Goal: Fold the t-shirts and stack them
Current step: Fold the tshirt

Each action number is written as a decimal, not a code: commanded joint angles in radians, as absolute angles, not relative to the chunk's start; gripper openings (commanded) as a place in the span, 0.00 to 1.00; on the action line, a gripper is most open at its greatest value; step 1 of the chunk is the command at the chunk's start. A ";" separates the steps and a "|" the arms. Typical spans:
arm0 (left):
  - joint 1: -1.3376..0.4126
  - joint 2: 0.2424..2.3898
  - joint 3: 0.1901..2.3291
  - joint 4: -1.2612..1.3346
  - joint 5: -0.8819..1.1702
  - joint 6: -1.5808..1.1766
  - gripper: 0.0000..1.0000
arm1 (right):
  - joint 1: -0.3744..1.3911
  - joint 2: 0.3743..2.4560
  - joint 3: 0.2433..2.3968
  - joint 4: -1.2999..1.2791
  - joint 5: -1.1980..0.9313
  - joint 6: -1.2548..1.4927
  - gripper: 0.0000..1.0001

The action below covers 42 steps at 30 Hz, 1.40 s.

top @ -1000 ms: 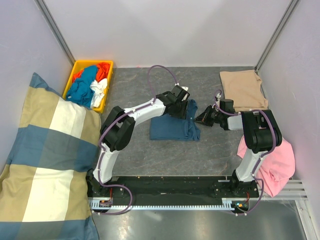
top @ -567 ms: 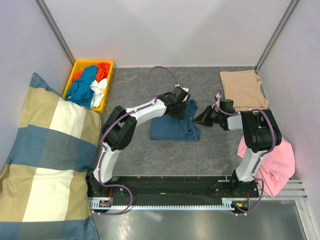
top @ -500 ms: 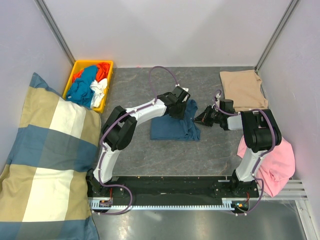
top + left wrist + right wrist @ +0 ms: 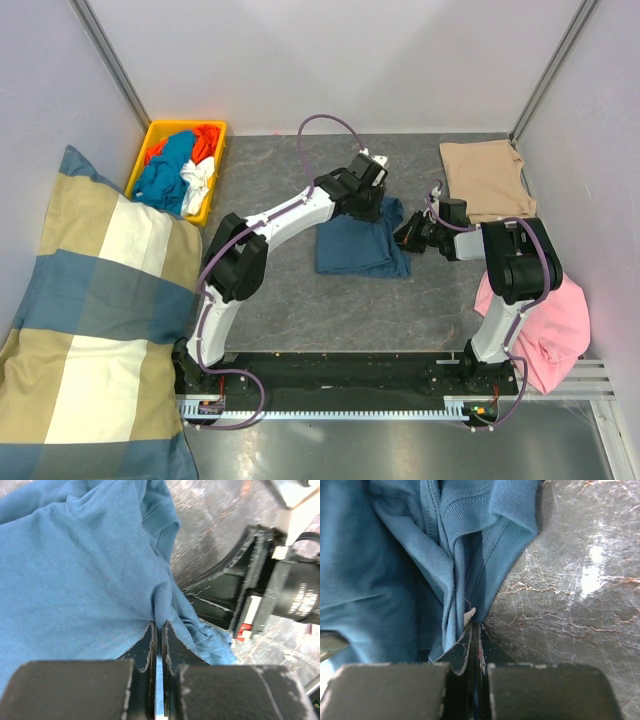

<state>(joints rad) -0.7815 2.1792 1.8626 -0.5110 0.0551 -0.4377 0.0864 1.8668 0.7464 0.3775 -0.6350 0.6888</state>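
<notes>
Midway across the worktop (image 4: 330, 310), a little nearer its right edge, lies the dark teal-blue t-shirt (image 4: 355, 255). It is a fine-knit cloth folded into a rumpled rectangle, and its far right part is bunched where both arms meet it. The left pincer (image 4: 159, 627) is closed to a narrow slit on a raised pinch of this shirt, with creases fanning out from the grip. The right pincer (image 4: 474, 630), just beside it toward the right edge, is likewise closed tight on gathered folds showing a ribbed band and stitched hems. A small white scrap (image 4: 469, 614), perhaps a tag, pokes out by its fingertips, too small to read.

At the far right corner the tan-beige t-shirt (image 4: 485, 180) lies flat and squarely folded. A yellow bin (image 4: 219, 160) at the far left corner holds a tangle of teal, orange-red and white clothes (image 4: 175, 170). A big blue, cream and tan checked cushion (image 4: 90, 320) lies along the left edge, and a pink cloth (image 4: 550, 320) is draped at the near right corner.

The worktop is dark grey with pale marbled veins, glossy enough to catch glare. Plain pale walls (image 4: 330, 60) close it in, with metal posts (image 4: 113, 65) at the far corners.
</notes>
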 commanded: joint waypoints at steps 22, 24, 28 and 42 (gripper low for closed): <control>-0.818 2.233 2.009 -0.518 0.141 -0.491 0.02 | 0.092 1.930 0.715 0.273 -0.584 0.649 0.00; -0.819 2.247 2.013 -0.517 0.147 -0.497 0.02 | 0.094 1.930 0.715 0.272 -0.584 0.647 0.00; -0.825 2.267 2.026 -0.512 0.153 -0.505 0.02 | 0.092 1.928 0.716 0.270 -0.584 0.647 0.00; -0.824 2.273 2.052 -0.482 0.156 -0.523 1.00 | 0.094 1.728 0.752 0.088 -0.457 0.609 0.47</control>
<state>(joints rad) -0.8043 2.2883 1.9972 -0.5377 0.1146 -0.5026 0.0830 1.8084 0.7490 0.3073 -0.6231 0.6853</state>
